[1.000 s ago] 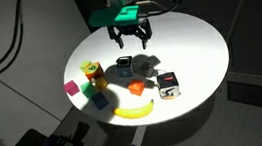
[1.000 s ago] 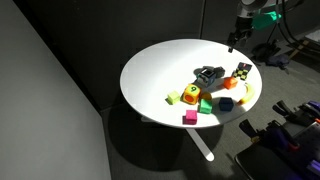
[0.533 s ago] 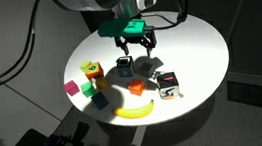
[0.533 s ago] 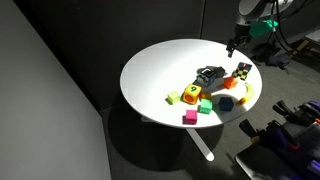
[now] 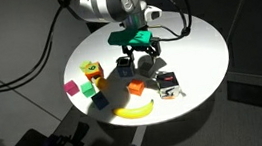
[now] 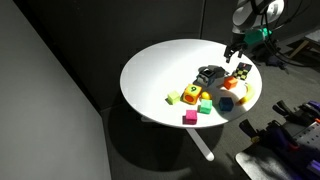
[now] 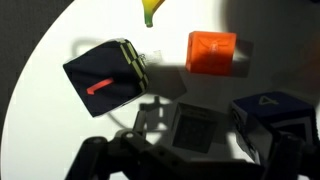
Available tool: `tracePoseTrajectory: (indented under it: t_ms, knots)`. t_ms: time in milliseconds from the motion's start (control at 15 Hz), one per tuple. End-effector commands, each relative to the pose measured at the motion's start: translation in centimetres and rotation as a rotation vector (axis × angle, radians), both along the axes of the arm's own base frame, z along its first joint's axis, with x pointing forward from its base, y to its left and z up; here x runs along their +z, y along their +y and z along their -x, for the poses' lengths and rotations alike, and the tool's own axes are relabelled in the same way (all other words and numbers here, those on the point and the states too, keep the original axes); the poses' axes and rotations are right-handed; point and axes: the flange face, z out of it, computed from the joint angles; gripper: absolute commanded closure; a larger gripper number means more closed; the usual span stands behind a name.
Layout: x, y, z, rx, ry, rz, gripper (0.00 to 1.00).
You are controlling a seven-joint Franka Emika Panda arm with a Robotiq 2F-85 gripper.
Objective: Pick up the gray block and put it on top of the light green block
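Over the middle of the round white tabletop, the gripper hangs open above the small matte gray cube (seemingly the approach step); next it should lower, close, then carry to the lime-green cube.

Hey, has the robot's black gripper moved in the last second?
Yes. The black gripper has dropped almost straight down over the round white table's middle.

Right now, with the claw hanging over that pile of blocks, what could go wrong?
1. The open claw hangs over the gray block, but a blue cube and a dark cube sit close beside it; a finger might bump one.
2. The light green block is a small landing spot with an orange-and-yellow block right beside it; the gray block might slide off.
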Motion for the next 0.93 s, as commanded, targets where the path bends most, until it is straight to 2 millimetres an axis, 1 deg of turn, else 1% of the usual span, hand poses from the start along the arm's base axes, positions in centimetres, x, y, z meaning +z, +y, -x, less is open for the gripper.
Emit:
tracePoseTrajectory:
  t_ms: [0, 333, 600, 867]
  knots:
    - [-0.9, -0.2, -2.3, -0.019, -0.001, 0.009, 0.0]
    - [-2.7, 0.1, -4.3, -0.011, 0.001, 0.013, 0.0]
    - [-4.0, 1.4, -5.5, -0.017, 0.012, 0.011, 0.0]
    - [-4.7, 2.5, -6.2, -0.042, 0.019, 0.015, 0.0]
